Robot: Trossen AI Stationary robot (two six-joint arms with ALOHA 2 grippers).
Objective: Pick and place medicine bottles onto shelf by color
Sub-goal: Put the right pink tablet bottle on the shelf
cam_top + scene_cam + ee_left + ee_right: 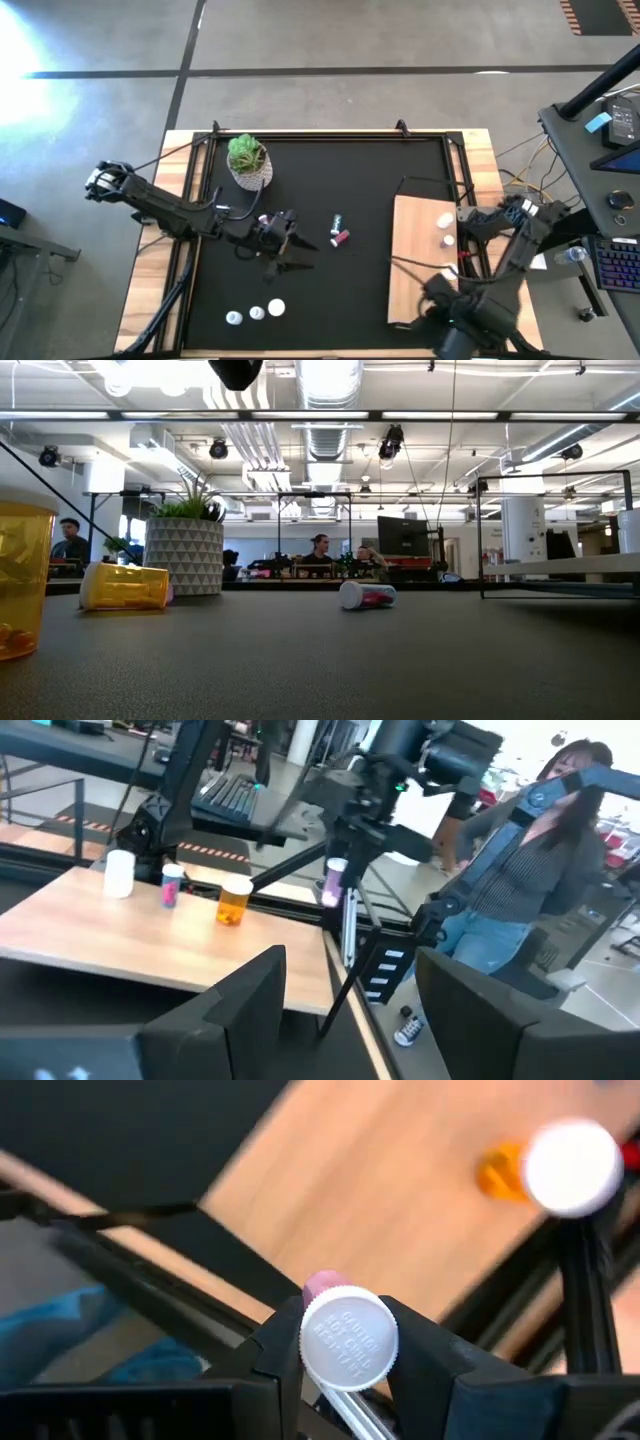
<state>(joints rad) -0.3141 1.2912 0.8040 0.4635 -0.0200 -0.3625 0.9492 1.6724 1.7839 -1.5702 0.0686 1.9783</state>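
The shelf [420,265], a pale board, stands at the mat's right. On it are a white bottle [120,875], a pink one [172,886] and an amber one [235,903]. My right gripper [445,305] hangs over the shelf's near end, shut on a pink white-capped bottle [333,888]. My left gripper [298,250] is open over the mat's middle, pointing level toward the shelf with nothing between its fingers [250,1005]. A teal-banded bottle [338,220] and a pink one [341,237] lie on their sides on the mat. Three white-capped bottles [257,313] stand near the front edge. My right gripper pinches the pink bottle at its top end, one finger [425,1360] on each side of the white cap [348,1338]. The fingers come from above, pointing down. The bottle hangs upright below them, cap up, clear of the shelf.
A potted plant [248,160] stands at the mat's far left. In the low view amber bottles [122,586] sit close to the camera at the left. Black frame rails [460,180] border the shelf. A person [520,870] stands beyond the table's front edge.
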